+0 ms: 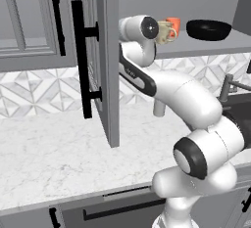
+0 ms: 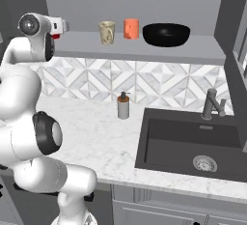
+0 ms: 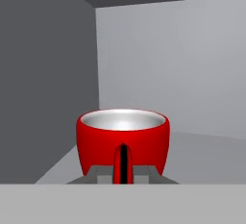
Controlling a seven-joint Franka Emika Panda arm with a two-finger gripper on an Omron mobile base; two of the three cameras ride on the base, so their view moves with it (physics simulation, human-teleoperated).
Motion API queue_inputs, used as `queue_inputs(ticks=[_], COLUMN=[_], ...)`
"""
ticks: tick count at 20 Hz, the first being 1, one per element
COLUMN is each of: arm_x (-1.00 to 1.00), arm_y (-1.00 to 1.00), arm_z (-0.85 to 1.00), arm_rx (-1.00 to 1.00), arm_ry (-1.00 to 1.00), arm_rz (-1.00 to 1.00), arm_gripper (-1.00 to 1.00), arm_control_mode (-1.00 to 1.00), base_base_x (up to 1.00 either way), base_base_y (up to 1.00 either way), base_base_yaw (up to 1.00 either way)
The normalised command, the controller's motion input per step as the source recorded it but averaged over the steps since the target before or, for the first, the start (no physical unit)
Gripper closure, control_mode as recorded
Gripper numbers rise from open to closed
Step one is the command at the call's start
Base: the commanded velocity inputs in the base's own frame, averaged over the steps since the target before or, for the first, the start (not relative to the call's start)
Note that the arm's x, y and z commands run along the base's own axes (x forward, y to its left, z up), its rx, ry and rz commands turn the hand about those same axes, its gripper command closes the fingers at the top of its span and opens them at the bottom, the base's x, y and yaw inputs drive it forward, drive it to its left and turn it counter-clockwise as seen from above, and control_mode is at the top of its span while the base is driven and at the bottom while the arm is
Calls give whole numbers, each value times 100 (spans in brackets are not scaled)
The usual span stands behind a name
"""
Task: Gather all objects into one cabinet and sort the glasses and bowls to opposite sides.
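The glossy red mug (image 3: 123, 139) sits right in front of the hand, handle toward me, inside the left end of the grey cabinet. My gripper (image 3: 123, 172) is shut on its handle. From the right base view the hand (image 2: 59, 27) hovers at the left end of the shelf (image 2: 144, 50), with a sliver of the red mug (image 2: 56, 36) beneath it. Further right on that shelf stand the beige mug (image 2: 107, 32), the orange cup (image 2: 131, 28) and the black bowl (image 2: 166, 34). The left base view also shows the beige mug (image 1: 165, 32), orange cup (image 1: 173, 24) and black bowl (image 1: 208, 29).
The cabinet door (image 1: 105, 60) stands open toward me, its black bar handle (image 1: 81, 58) just left of the arm. Below lie the marble counter (image 1: 49, 148), a white soap dispenser (image 2: 123, 106), the dark sink (image 2: 159, 147) and its faucet (image 2: 212, 104).
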Motion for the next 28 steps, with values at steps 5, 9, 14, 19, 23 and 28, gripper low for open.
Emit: queue_inputs(ticks=[5, 9, 14, 19, 23, 28], arm_x=[22, 37, 36, 13, 0, 8], arm_y=[0, 0, 4, 5, 0, 0], arm_z=[-2, 0, 0, -14, -35, -12], arm_rx=[0, 0, 0, 0, 0, 0], arm_ry=[0, 0, 0, -1, 0, -1], arm_rz=[0, 0, 0, 0, 0, 0], arm_gripper=[100, 100, 100, 100, 100, 100], arm_control_mode=[-100, -100, -100, -100, -100, -100], base_base_x=[0, 0, 0, 0, 0, 0], base_base_y=[0, 0, 0, 0, 0, 0], base_base_yaw=[0, 0, 0, 0, 0, 0])
